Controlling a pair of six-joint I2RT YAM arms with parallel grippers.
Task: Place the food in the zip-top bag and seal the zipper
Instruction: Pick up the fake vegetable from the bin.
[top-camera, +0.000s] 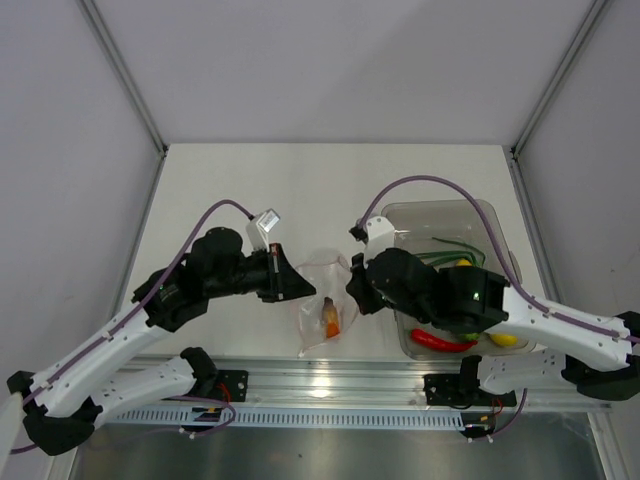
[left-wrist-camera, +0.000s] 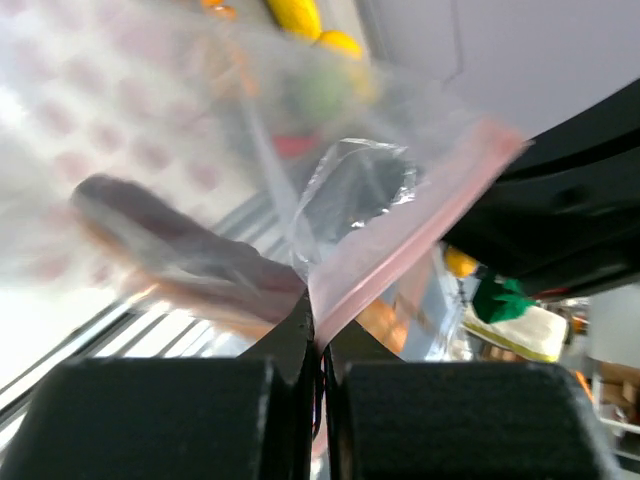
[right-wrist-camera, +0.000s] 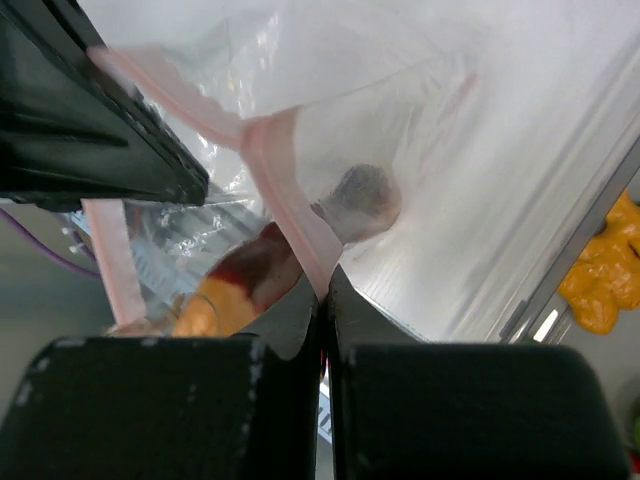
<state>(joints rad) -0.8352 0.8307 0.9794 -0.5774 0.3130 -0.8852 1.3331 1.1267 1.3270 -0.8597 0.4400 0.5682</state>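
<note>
Progress partial: zip-top bag (top-camera: 322, 290) hangs between my arms above the counter (top-camera: 230, 190), orange chunk (top-camera: 330, 322) inside. My left tool (left-wrist-camera: 318, 330) and right tool (right-wrist-camera: 322, 290) each pinch the zipper (right-wrist-camera: 290, 215) shut-tight. The chili (top-camera: 445, 343) and lemon (top-camera: 505, 339) wait in the bin (top-camera: 490, 215); the sealing looks undone.

1. The white desk (top-camera: 300, 190) carries a rigid clear rectangular bin (top-camera: 440, 206) on its right side.
2. Left of the bin, a clear zip-top bag (top-camera: 318, 290) hangs over the desk. Whether its lower end touches the surface cannot be told.
3. A metal rail (top-camera: 330, 380) runs along the desk's edge, nearer than the bin.
</note>
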